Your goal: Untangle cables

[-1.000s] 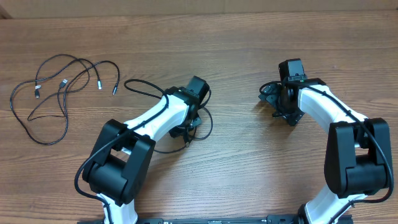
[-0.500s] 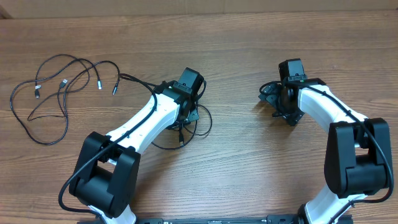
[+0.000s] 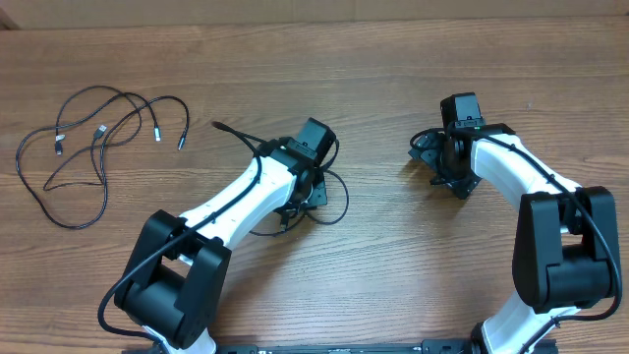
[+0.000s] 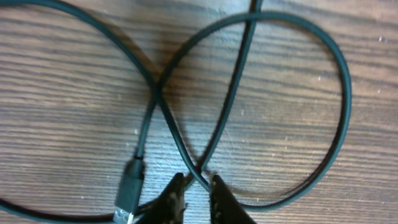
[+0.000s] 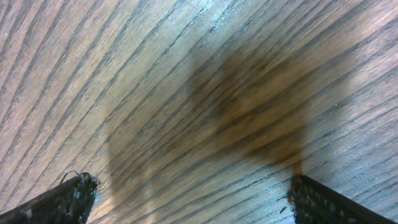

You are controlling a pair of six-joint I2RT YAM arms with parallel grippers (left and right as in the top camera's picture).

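Note:
One thin black cable lies looped on the wood under my left gripper, its plug end pointing down. In the left wrist view the cable crosses itself in a figure-eight, with its plug at the lower left. My left gripper has its jaws a little apart, and one strand passes loosely between the tips. More cables lie tangled at the far left. My right gripper hovers open over bare wood, its jaws wide with nothing between them.
The wooden table runs to the far edge at the top. The two arm bases stand at the near edge, with bare wood between the two grippers.
My left arm has swung left and then back right, dragging the looped cable a little to the right. Its jaws have parted slightly. The right arm has not moved.

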